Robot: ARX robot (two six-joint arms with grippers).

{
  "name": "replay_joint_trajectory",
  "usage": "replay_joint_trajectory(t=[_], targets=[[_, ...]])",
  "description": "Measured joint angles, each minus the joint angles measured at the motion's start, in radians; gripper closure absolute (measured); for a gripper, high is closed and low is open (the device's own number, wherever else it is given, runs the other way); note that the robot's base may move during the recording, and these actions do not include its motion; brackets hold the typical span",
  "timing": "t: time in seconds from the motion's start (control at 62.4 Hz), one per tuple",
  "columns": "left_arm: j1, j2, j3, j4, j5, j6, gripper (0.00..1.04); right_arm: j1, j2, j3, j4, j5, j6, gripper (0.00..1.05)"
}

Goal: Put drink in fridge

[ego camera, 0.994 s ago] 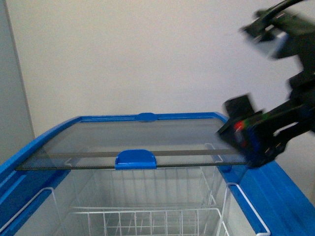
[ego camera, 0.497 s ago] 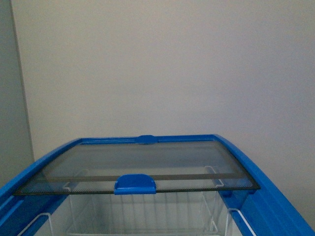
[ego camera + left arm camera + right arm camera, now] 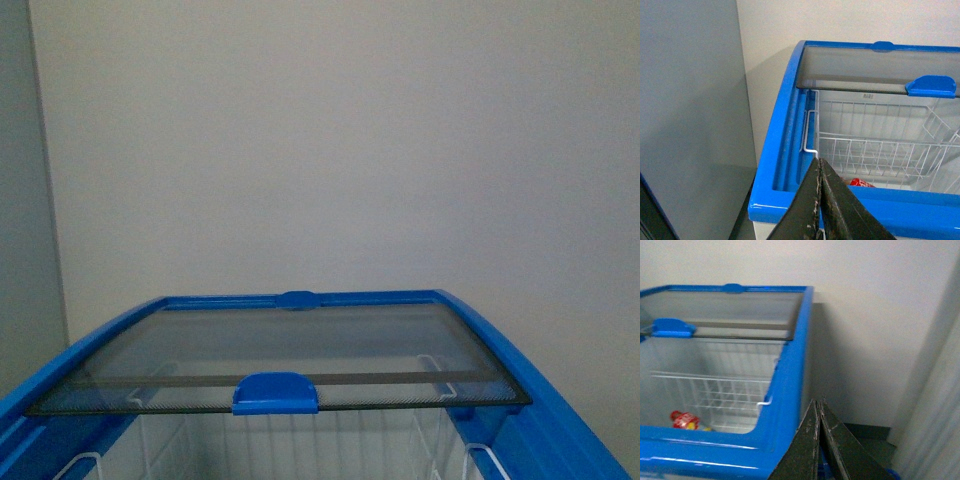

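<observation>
The right arm, which a second ago crossed the right side of the front view with something red in its grip, has gone from that view altogether, and the camera now sits a little higher, so less of the inside of the fridge (image 3: 560, 400) shows below the glass lid (image 3: 280, 350). The lid lies slid toward the wall, its blue handle (image 3: 275, 392) on the near edge, and the near half of the chest is open. In the left wrist view the left gripper (image 3: 819, 200) hangs above the fridge's near-left corner, outside the chest, with its two dark fingers pressed together and nothing between them. In the right wrist view the right gripper (image 3: 818, 445) is likewise closed on nothing, poised outside the fridge's right wall, near the floor gap between the fridge and a pale panel (image 3: 935, 390). The drink (image 3: 684, 420) lies on its side at the bottom of the chest, under the white wire basket (image 3: 715, 390), close to the near wall; the same red shape shows in the left wrist view just beyond that gripper's fingers. A tall grey cabinet (image 3: 690, 115) stands just beside the fridge's left wall.
</observation>
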Motion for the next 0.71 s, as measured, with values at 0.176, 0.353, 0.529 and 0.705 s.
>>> replay_joint_trajectory(t=[0.176,0.353,0.529,0.705], targets=[[0.0,0.0,0.0,0.0,0.0,0.0,1.02,-0.116,-0.027,-0.029,0.001,-0.087,-0.002,1.02],[0.0,0.0,0.0,0.0,0.0,0.0,1.02,-0.119,-0.05,-0.056,0.006,-0.09,-0.002,1.02],[0.0,0.0,0.0,0.0,0.0,0.0,1.02,-0.121,-0.087,-0.094,0.012,-0.091,-0.002,1.02],[0.0,0.0,0.0,0.0,0.0,0.0,1.02,-0.121,-0.097,-0.096,0.013,-0.093,-0.002,1.02]])
